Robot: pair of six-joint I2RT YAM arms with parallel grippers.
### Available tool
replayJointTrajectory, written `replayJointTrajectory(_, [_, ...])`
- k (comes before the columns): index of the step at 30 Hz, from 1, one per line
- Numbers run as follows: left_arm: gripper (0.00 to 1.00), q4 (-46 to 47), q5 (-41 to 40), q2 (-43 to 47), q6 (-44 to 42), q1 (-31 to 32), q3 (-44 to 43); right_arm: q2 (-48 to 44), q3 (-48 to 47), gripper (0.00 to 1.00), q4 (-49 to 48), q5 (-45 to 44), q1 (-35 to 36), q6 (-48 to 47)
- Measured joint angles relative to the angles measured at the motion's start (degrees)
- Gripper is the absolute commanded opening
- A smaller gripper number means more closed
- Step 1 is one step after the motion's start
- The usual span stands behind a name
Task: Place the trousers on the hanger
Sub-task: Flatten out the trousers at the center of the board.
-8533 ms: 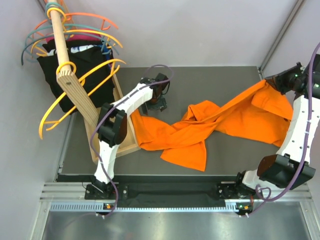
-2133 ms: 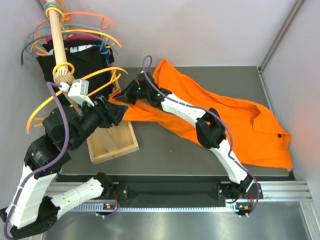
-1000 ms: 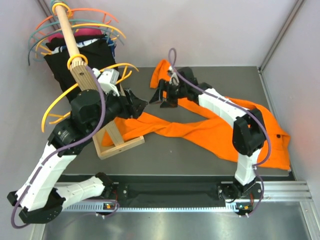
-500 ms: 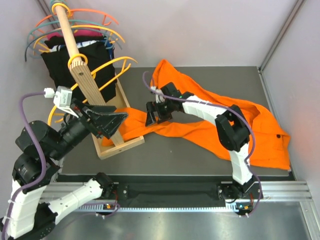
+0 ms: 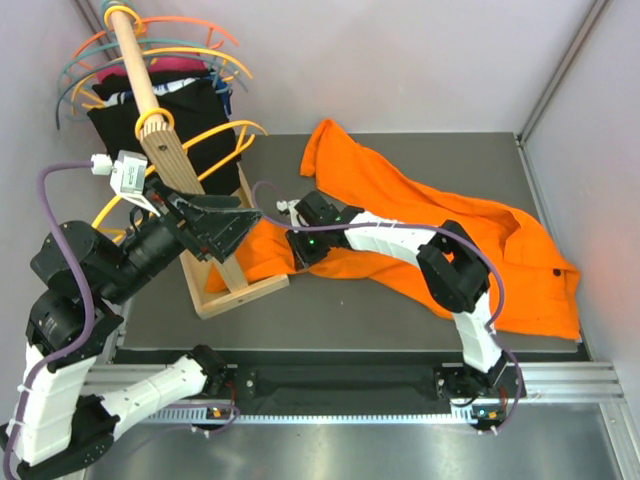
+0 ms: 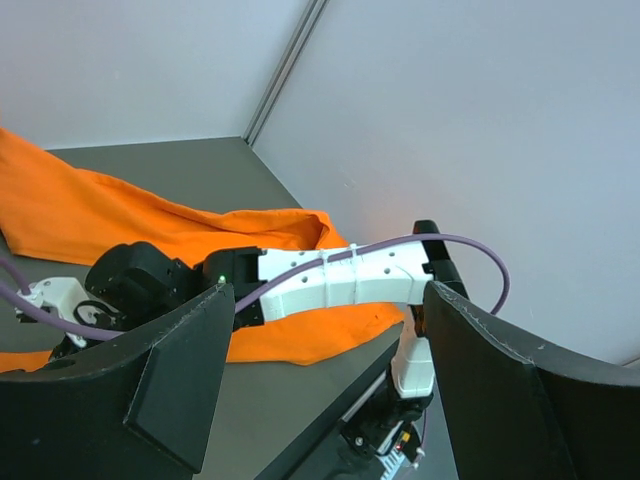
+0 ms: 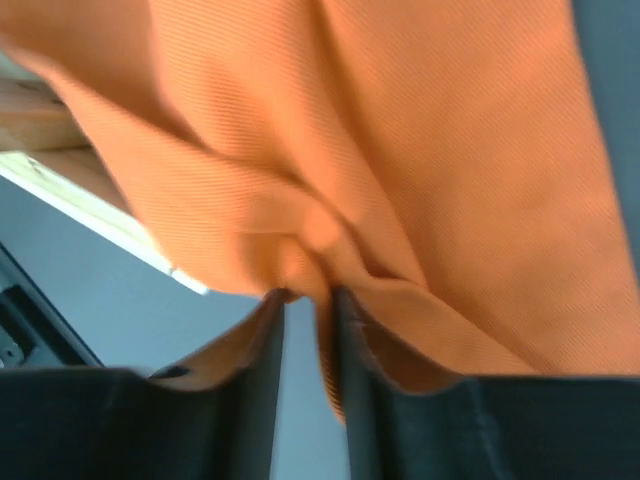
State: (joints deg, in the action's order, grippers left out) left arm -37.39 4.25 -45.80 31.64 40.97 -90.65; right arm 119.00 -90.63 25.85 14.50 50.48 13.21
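The orange trousers (image 5: pixel 470 235) lie spread over the table from the back centre to the right edge, with one leg end reaching the wooden rack base. They fill the right wrist view (image 7: pixel 400 140). My right gripper (image 5: pixel 297 248) reaches left across them and is shut on a raised fold of the cloth (image 7: pixel 308 300) near that leg end. The amber-yellow hanger (image 5: pixel 222 132) hangs by its ring on the slanted wooden pole (image 5: pixel 140 85). My left gripper (image 5: pixel 245 228) hovers beside the pole, open, with nothing between its fingers (image 6: pixel 325 300). In the left wrist view the trousers (image 6: pixel 120 215) lie behind the right arm.
Coral and teal hangers (image 5: pixel 150 45) and black garments (image 5: pixel 150 125) hang at the top of the pole. The rack's wooden base frame (image 5: pixel 245 290) sits on the table at the left. Grey walls close in the back and right sides.
My right gripper has slid toward the rack base along the trouser leg and closed onto a fold. The left arm has risen beside the pole and stays open.
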Motion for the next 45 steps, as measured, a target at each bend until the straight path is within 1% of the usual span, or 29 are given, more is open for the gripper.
replayJointTrajectory(1, [0.81, 0.0, -0.02, -0.02, 0.02, 0.0, 0.0, -0.46, 0.55, 0.04, -0.11, -0.37, -0.02, 0.28])
replayJointTrajectory(2, [0.8, 0.02, -0.02, -0.11, 0.04, 0.0, 0.0, -0.79, 0.94, 0.0, -0.2, -0.48, -0.15, 0.55])
replayJointTrajectory(7, [0.8, 0.04, -0.04, -1.42, 0.17, 0.0, -0.87, -1.53, 1.09, 0.0, -0.5, 0.94, -0.85, 2.34])
replayJointTrajectory(11, [0.8, 0.07, -0.85, -2.75, -0.04, 0.0, -2.71, -3.89, 1.88, 0.0, -0.26, 2.89, -0.94, 4.15])
replayJointTrajectory(14, [0.8, -0.09, -2.01, -2.97, -0.48, 0.0, -4.04, -6.93, 2.08, 0.0, 0.07, 7.41, -1.36, 7.08])
replayJointTrajectory(16, [0.8, -0.07, -2.58, -2.97, -0.85, 0.0, -5.07, -9.27, 2.1, 0.0, -0.11, 12.57, -1.81, 10.43])
replayJointTrajectory(19, [0.8, 0.09, -2.84, -2.97, -1.68, 0.0, -6.43, -13.05, 3.26, 0.0, -2.45, 19.65, -2.14, 18.56])
replayJointTrajectory(23, [0.8, 0.13, -3.06, -3.39, -2.27, 0.0, -7.69, -19.04, 4.92, 0.0, -6.82, 25.86, -3.34, 30.14])
replayJointTrajectory(25, [0.79, 0.11, -3.04, -3.93, -2.43, 0.0, -7.91, -21.31, 5.29, 0.0, -9.7, 28.3, -6.21, 35.23])
replayJointTrajectory(26, [0.78, 0.13, -3.02, -4.24, -2.43, 0.0, -7.93, -22.25, 5.97, 0.0, -11.89, 29.24, -9.03, 37.57])
replayJointTrajectory(28, [0.74, -0.02, -2.97, -5.42, -2.36, 0.0, -8.15, -22.36, 6.88, 0.0, -15.82, 30.73, -16.65, 40.92])
replayJointTrajectory(30, [0.71, -0.55, -2.75, -7.1, -2.29, 0.0, -8.92, -18.93, 5.6, 0.01, -17.0, 31.47, -24.41, 41.33])
replayJointTrajectory(32, [0.68, -2.36, -2.58, -9.68, -2.23, 0.0, -10.97, -10.21, -0.87, 0.04, -16.17, 32.22, -31.15, 39.91])
replayJointTrajectory(33, [0.67, -4.04, -2.54, -11.87, -2.29, 0.0, -12.79, -1.66, -5.4, 0.11, -16.35, 31.61, -35.15, 38.14])
replayJointTrajectory(35, [0.67, -8.59, -2.56, -15.21, -2.86, 0.0, -16.37, 4.59, -7.78, 0.15, -12.2, 31.28, -36.63, 35.69])
replayJointTrajectory(37, [0.68, -10.91, -2.58, -17.97, -3.93, 0.0, -20.0, 10.03, -9.2, 0.19, -9.97, 30.91, -36.17, 33.16])
replayJointTrajectory(39, [0.68, -12.55, -2.67, -19.76, -5.03, 0.0, -21.27, 11.69, -7.85, 0.3, -7.02, 30.49, -34.56, 31.56])
replayJointTrajectory(40, [0.68, -13.35, -2.75, -20.13, -5.44, 0.0, -21.46, 11.52, -6.4, 0.39, -6.19, 30.49, -33.62, 30.71])
replayJointTrajectory(41, [0.68, -14.67, -2.78, -20.55, -6.1, 0.0, -21.94, 11.04, -5.22, 0.55, -5.57, 30.34, -32.83, 29.86])
replayJointTrajectory(44, [0.68, -16.9, -2.34, -22.12, -7.13, 0.0, -24.61, 7.56, -1.38, 0.72, -2.93, 27.63, -31.12, 25.99])
replayJointTrajectory(45, [0.68, -17.03, -1.68, -23.02, -7.41, 0.0, -26.03, 5.88, -0.83, 0.74, -0.85, 25.94, -30.8, 24.26])
